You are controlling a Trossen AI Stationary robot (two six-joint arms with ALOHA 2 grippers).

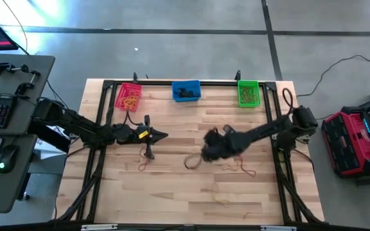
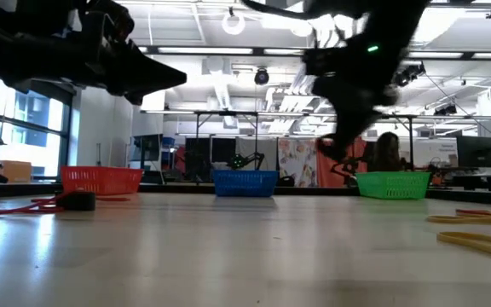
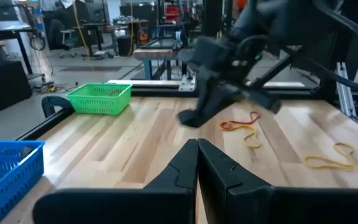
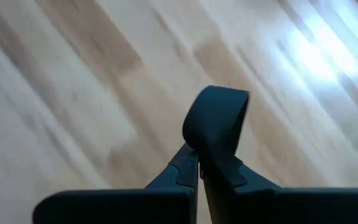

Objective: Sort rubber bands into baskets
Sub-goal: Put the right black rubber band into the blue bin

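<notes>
Right gripper (image 4: 199,163) pressed together on a black rubber band (image 4: 216,121), pinched at one end so the loop stands up stiff and rounded above the fingertips, over the middle of the table (image 1: 172,192). Thick, short and springy by the look of it; light enough to ride in a fingertip pinch, rubbery enough not to slide, though a nip so close to the edge could probably let it flick free on a fast swing. Best held across the full width of the strip.

Left gripper (image 3: 197,163) pressed together too, empty, hanging over the left-middle of the table.

Thin yellow band (image 3: 328,158) and red-orange band (image 3: 240,122) loose on the wood near the right arm; limp, flat, likely harder to lift, best taken where a strand arches off the surface. More bands (image 2: 54,203) on the left side, a dark one possibly among them, blurred low down.

Baskets along the far edge: red basket (image 1: 128,96) left, blue basket (image 1: 186,90) middle, green basket (image 1: 248,93) right. Blue one apparently holding dark bands, so likely the destination.
</notes>
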